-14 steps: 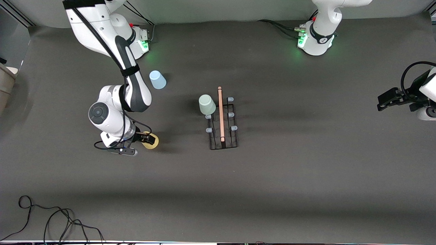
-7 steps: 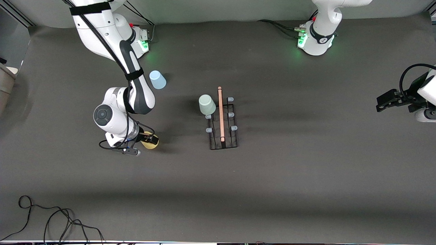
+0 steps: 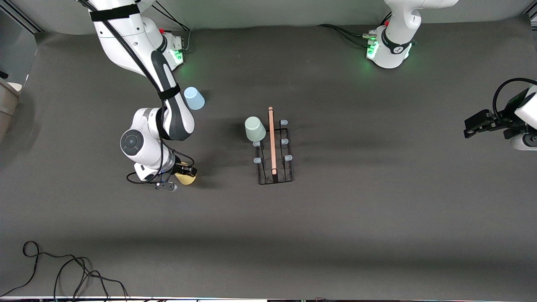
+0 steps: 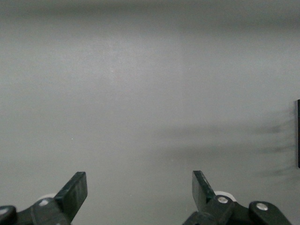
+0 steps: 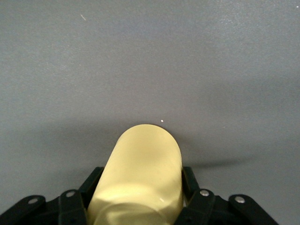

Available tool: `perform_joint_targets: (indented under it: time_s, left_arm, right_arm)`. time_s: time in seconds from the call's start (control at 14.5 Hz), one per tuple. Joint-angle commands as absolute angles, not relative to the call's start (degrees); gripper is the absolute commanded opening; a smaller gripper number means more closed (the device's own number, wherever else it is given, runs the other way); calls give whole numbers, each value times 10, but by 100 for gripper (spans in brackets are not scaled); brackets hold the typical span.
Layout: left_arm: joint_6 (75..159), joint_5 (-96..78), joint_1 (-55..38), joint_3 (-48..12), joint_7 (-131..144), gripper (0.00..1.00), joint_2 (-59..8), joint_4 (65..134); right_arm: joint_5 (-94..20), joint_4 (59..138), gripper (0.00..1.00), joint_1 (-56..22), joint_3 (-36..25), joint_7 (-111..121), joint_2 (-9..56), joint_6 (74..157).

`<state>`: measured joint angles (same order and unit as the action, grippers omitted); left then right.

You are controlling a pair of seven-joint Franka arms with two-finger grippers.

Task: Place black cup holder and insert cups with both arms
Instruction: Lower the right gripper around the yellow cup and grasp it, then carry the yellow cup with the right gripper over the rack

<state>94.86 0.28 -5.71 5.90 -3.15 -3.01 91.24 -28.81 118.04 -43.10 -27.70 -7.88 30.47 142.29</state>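
Yellow cup [image 5: 140, 178], likely light, thin-walled and slick, best pinched across its body: standing on the worktop [image 3: 335, 230] toward the right arm's end from the black cup holder [image 3: 275, 147], clamped in right gripper [image 3: 184, 171] jaws; left gripper [image 4: 138, 192] waits with jaws wide.

Three cups are in view: a yellow cup [image 3: 186, 178] between the right gripper's [image 3: 184, 173] fingers, a pale green cup [image 3: 254, 128] on the black cup holder [image 3: 274, 151], and a light blue cup [image 3: 194, 98] standing apart. There is one holder, with five bare pale-tipped pegs showing. Two arms and two grippers are visible, the left gripper [image 3: 473, 124] waiting well away from the holder.
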Motion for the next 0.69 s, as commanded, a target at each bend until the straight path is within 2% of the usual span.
perform_joint_targets:
  time_s: [0.0, 0.28, 0.62]
  left_arm:
    - [940, 11, -62, 60, -41, 100, -25, 906]
    - [951, 12, -58, 60, -42, 100, -29, 903]
    - [941, -4, -55, 60, -44, 100, -33, 895]
  right_arm:
    - [-308, 1179, 0, -436, -279, -80, 264, 1393]
    - [-309, 1145, 0, -444, -279, -150, 219, 1336]
    - [-308, 1045, 0, -491, -279, -302, 235, 1317]
